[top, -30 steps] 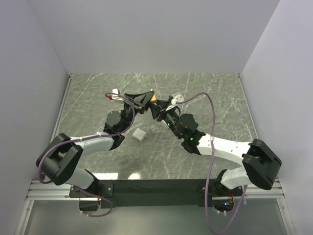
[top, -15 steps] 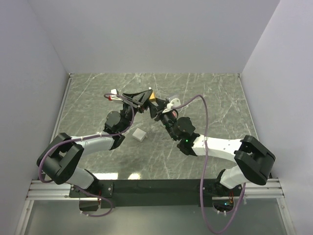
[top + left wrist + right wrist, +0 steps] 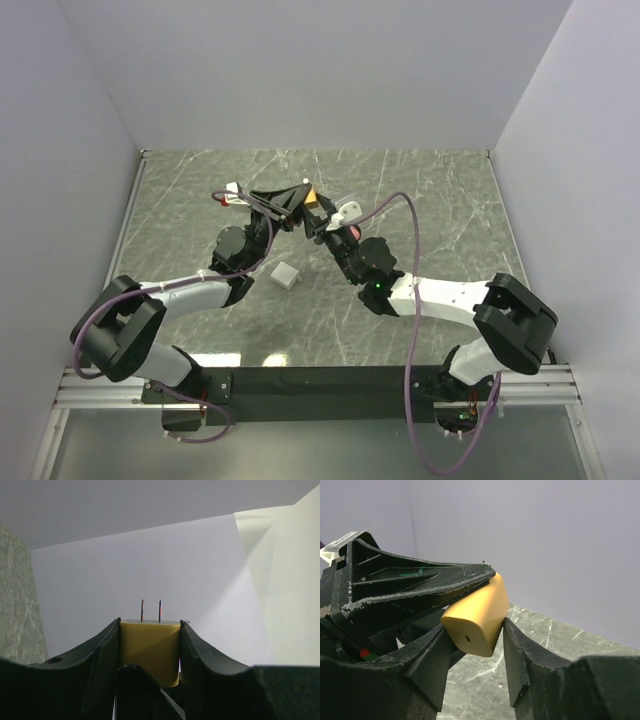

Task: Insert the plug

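Pale walls (image 3: pixel 320 70) close in a green marbled bench (image 3: pixel 440 200), where two arms bolted at the near edge reach inward and meet above its middle. The left arm (image 3: pixel 180 292) stretches from the lower left, and the right arm (image 3: pixel 450 297) comes across from the lower right. Their tips come together in the air over the far half of the bench. The left hand (image 3: pixel 150 622) grips a yellow plug (image 3: pixel 150 650), its two black fingers pressed flat against the plug's sides. The right hand (image 3: pixel 477 625) straddles the plug's rounded rear end. Its fingers lie against both sides of the plug, but it cannot be told whether they are clamping it or only resting there. A small white block (image 3: pixel 286 274) sits on the bench below the left hand, just beside the left arm's wrist and apart from the plug. The plug is off the bench, between the two hands. In the overhead view it shows as a spot of yellow where the fingertips meet. Its two thin metal prongs (image 3: pixel 142 610) stand up past the left fingertips toward the wall. A small dark slot (image 3: pixel 468 639) marks its opposite end, which faces the right wrist camera.
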You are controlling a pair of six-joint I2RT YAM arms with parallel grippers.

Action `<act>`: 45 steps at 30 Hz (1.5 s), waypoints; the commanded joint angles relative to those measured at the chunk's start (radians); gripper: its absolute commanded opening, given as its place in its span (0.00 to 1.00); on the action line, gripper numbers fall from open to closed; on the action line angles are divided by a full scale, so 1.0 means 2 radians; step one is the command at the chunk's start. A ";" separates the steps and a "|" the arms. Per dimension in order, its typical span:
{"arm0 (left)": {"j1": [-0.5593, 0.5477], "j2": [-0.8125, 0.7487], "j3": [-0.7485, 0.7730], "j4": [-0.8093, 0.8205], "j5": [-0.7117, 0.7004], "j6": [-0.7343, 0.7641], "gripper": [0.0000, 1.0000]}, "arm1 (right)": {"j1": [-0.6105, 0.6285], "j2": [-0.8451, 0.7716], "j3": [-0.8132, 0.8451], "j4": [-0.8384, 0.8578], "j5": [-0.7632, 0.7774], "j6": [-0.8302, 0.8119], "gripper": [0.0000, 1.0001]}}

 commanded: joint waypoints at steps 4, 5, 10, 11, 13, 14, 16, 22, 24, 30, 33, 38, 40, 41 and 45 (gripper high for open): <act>-0.014 -0.017 -0.012 -0.017 0.058 0.004 0.00 | -0.001 0.011 0.038 0.092 0.028 -0.034 0.41; -0.014 -0.016 -0.006 -0.021 0.063 0.007 0.00 | 0.001 0.016 0.039 0.097 0.035 -0.036 0.38; -0.014 0.007 0.008 -0.026 0.097 0.003 0.01 | 0.002 0.028 0.055 0.114 0.062 -0.054 0.21; -0.014 0.011 0.014 -0.027 0.108 0.007 0.02 | 0.002 0.030 0.057 0.114 0.062 -0.054 0.20; -0.014 0.021 0.018 -0.028 0.118 0.007 0.13 | 0.002 0.032 0.059 0.114 0.070 -0.055 0.14; -0.013 0.023 0.020 -0.021 0.126 0.009 0.17 | 0.002 0.033 0.062 0.113 0.074 -0.053 0.11; -0.012 0.030 0.019 -0.011 0.131 0.010 0.29 | 0.002 0.035 0.066 0.107 0.085 -0.055 0.06; -0.003 0.036 0.001 0.042 0.142 0.034 0.58 | -0.008 0.021 0.076 0.058 0.099 -0.039 0.00; 0.000 0.038 -0.003 0.062 0.150 0.039 0.66 | -0.013 0.014 0.073 0.039 0.094 -0.030 0.00; 0.012 0.038 -0.016 0.098 0.157 0.051 0.79 | -0.028 -0.014 0.057 -0.011 0.075 0.000 0.00; 0.026 0.037 -0.024 0.109 0.159 0.047 0.82 | -0.030 -0.035 0.036 -0.030 0.065 0.010 0.00; 0.064 0.031 -0.042 0.113 0.187 0.051 0.82 | -0.040 -0.107 -0.002 -0.107 -0.002 0.043 0.00; 0.090 0.025 -0.059 0.123 0.200 0.050 0.82 | -0.046 -0.147 -0.019 -0.152 -0.024 0.064 0.00; 0.099 0.023 -0.065 0.139 0.213 0.049 0.82 | -0.055 -0.161 -0.023 -0.169 -0.053 0.070 0.00; 0.137 0.023 -0.067 0.118 0.280 0.095 0.81 | -0.080 -0.226 -0.046 -0.260 -0.131 0.100 0.00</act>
